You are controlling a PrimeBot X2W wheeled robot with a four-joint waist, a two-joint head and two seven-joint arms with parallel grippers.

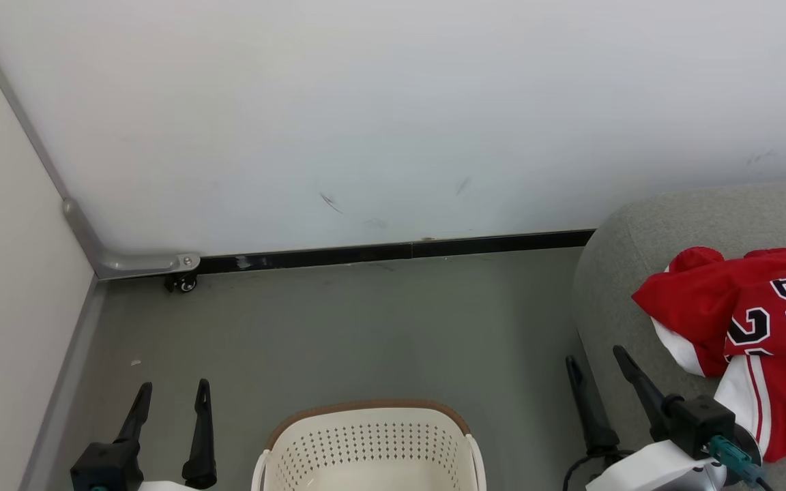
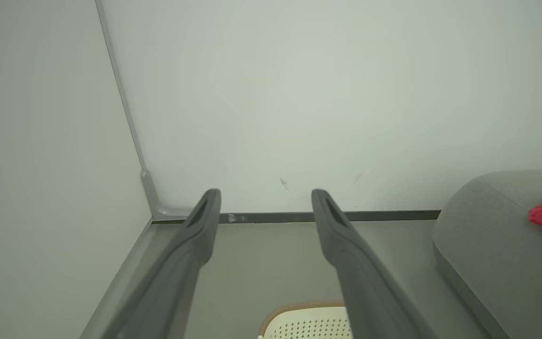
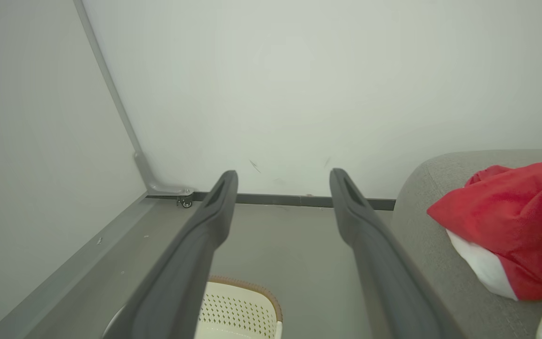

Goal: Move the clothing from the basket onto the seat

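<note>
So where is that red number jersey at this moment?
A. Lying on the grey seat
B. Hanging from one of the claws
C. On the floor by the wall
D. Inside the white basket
A: the clothing lies on the seat, and the left gripper and right gripper are both open, holding nothing.

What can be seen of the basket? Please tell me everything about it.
The basket looks like cream-white plastic, rounded in shape, with rows of small holes in its wall and a brown band along its rim. A pale handle seems to show at each side. It stands upright on the grey floor, apart from the seat to its right. The inner wall in view is bare; the picture's edge cuts off its bottom.
</note>
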